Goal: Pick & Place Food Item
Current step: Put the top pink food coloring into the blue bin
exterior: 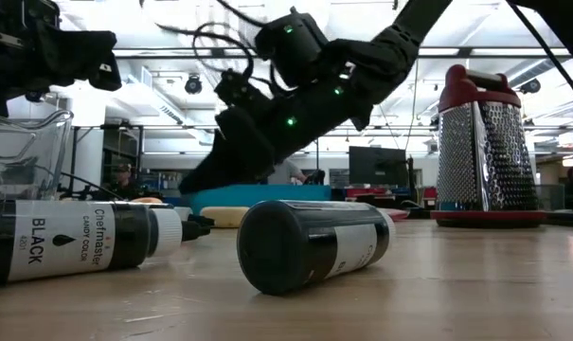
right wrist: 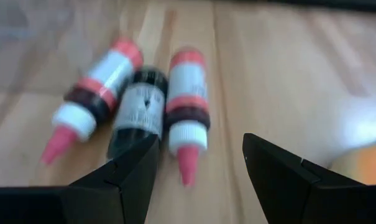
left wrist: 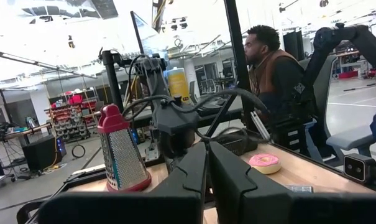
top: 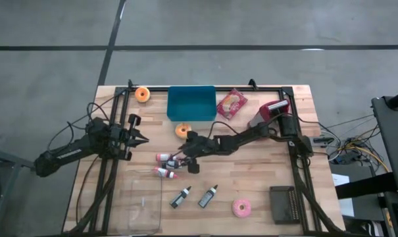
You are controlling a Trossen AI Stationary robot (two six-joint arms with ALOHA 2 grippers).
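At frame centre, the right gripper [top: 183, 160] hangs wide open and empty over 3 bottles [top: 166, 158]. Left gripper [top: 143, 139], centre-left, is closed on nothing.

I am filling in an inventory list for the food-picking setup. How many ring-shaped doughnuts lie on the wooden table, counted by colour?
Orange ring-shaped doughnuts: 2
Pink ring-shaped doughnut: 1
Total: 3
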